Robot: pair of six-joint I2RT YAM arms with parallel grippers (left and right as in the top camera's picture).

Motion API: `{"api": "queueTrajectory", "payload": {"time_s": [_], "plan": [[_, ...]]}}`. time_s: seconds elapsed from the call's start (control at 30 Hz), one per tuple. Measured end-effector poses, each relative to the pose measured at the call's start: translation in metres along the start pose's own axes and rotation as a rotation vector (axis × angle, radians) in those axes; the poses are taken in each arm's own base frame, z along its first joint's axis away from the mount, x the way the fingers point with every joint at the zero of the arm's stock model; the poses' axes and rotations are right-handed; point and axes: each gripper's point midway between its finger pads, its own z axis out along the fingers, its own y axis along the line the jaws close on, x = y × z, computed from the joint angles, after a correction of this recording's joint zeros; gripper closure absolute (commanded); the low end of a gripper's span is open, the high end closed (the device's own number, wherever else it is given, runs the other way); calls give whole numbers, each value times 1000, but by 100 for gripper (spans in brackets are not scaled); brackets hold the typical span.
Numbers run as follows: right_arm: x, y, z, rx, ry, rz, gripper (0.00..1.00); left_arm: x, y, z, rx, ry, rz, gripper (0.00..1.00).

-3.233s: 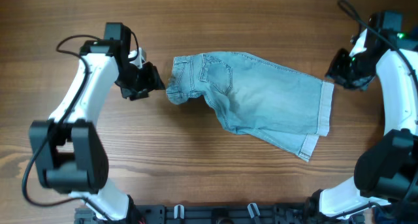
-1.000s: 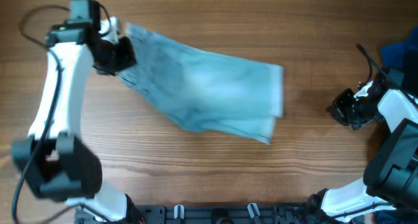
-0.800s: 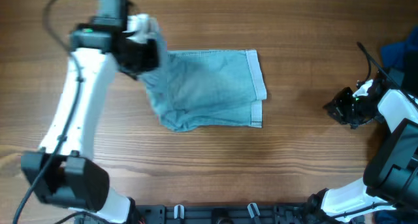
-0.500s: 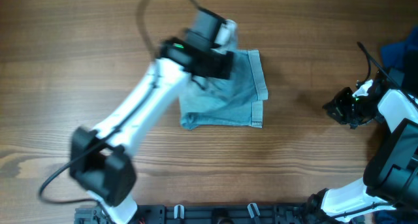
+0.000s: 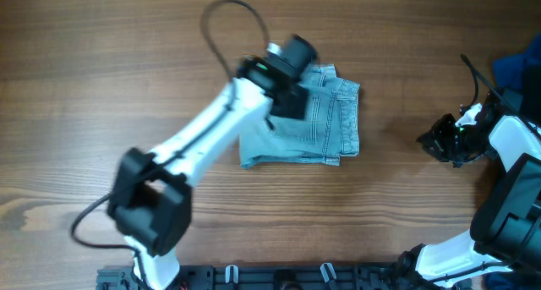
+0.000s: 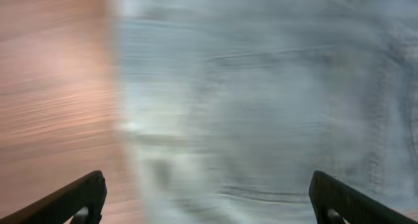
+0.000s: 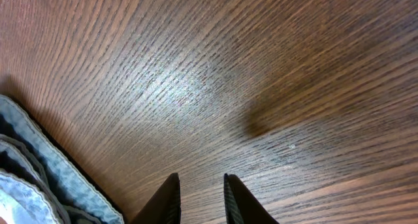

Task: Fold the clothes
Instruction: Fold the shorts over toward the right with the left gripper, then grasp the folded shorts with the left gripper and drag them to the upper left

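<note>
The clothes, light blue denim shorts (image 5: 325, 125), lie folded in a compact stack at the table's middle, waistband and seams on top at the right. My left gripper (image 5: 289, 104) hovers over the stack's left part, blurred by motion. In the left wrist view its fingers (image 6: 78, 199) stand wide apart over the denim (image 6: 261, 100), and the gripper (image 6: 208, 201) is open with nothing pinched. My right gripper (image 5: 435, 140) sits apart at the right. In its wrist view the gripper (image 7: 199, 198) shows a narrow gap over bare wood, and layered shorts hems (image 7: 32, 165) show at the lower left.
A dark navy fabric heap (image 5: 516, 68) lies at the far right edge behind the right arm. The left arm (image 5: 203, 146) stretches diagonally from the front left across the wooden table (image 5: 254, 19). A black cable (image 5: 224, 28) loops above it.
The left arm swept right, carrying the shorts' waistband end over the legs and folding them into a stack, then opened its jaws and let go. The right arm moved down and aside.
</note>
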Motion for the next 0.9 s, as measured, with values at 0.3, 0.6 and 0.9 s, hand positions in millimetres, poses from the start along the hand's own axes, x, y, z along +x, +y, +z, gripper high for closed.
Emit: {"api": "queueTrajectory", "payload": {"time_s": [0.3, 0.6, 0.9], "plan": [[0, 0, 0, -2, 1, 0, 74, 0, 81, 34, 258, 210, -222, 0], [2, 0, 0, -1, 6, 3, 74, 49, 40, 82, 588, 456, -143, 40], [3, 0, 0, 1, 11, 4, 74, 51, 35, 84, 615, 457, -105, 96]]}}
